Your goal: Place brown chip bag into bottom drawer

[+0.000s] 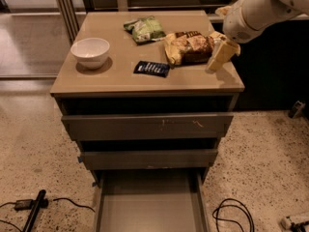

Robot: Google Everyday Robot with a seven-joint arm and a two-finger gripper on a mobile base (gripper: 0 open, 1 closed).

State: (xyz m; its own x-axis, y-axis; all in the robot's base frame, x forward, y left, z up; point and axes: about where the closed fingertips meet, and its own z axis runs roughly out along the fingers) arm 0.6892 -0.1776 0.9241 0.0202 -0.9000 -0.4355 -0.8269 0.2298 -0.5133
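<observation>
The brown chip bag (189, 48) lies on the cabinet top at the back right, dark brown in the middle with pale yellow ends. My gripper (221, 53) hangs from the white arm at the bag's right end, low over the cabinet top near its right edge. The bottom drawer (149, 203) is pulled out at the foot of the cabinet, its flat grey floor bare.
A white bowl (90, 52) stands on the left of the top. A green bag (144, 29) lies at the back and a small dark blue packet (151, 68) in the middle. Two upper drawers (147, 125) stick out slightly. Cables (232, 215) lie on the floor.
</observation>
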